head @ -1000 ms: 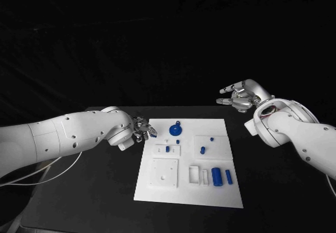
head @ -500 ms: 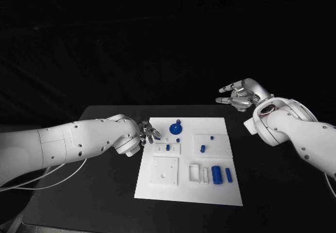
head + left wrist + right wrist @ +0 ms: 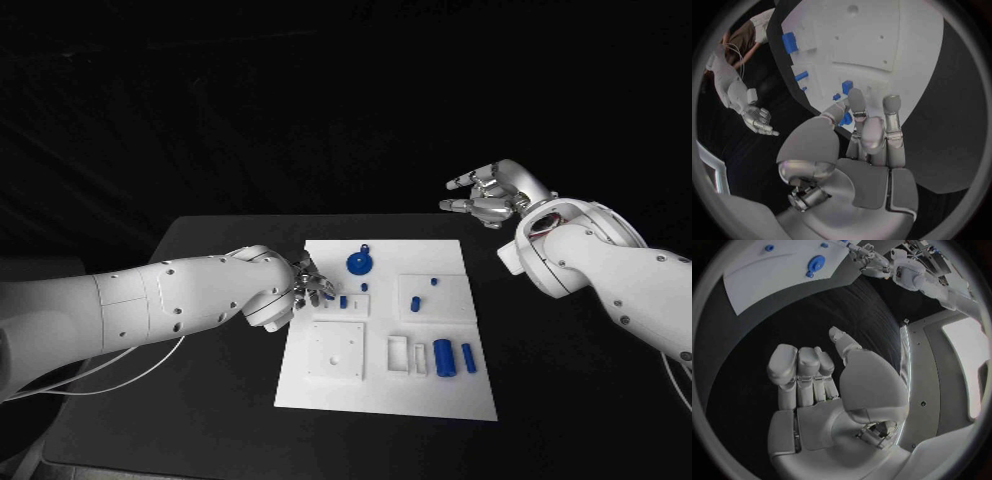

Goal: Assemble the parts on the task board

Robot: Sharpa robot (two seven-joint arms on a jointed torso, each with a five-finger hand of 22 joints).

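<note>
1. Since the earlier head view your left hand (image 3: 307, 283) has slid along the near-left edge of the task board (image 3: 346, 400) toward the small blue part (image 3: 348, 303) in the upper-left block, while your right hand (image 3: 492, 196) has barely shifted, raised well clear beyond the board's far right corner.

2. Head view now: you have the left hand's fingers bunched at the board's left edge, just beside that small part; whether they touch it you cannot tell from here. On the board lie the round blue part (image 3: 361, 265) near the far edge, a short blue peg (image 3: 415, 304) on the right-hand block, and two blue cylinders (image 3: 446, 358) toward the near right, all well apart from both hands.

3. Left wrist view: your left hand (image 3: 870, 137) shows fingers (image 3: 892, 112) straight and close together, tips over the board's rim beside a small blue part (image 3: 846, 86). Another small blue part is held.

4. Right wrist view: your right hand (image 3: 826, 385) has fingers extended and close together, holding nothing, above the black table (image 3: 786, 325).

5. My judgement for the step in hand: you are carrying the held part to the upper-left block. Keep thumb and fingers closed, come down straight over the free slot, and lower the part in so it does not skid across the board
</note>
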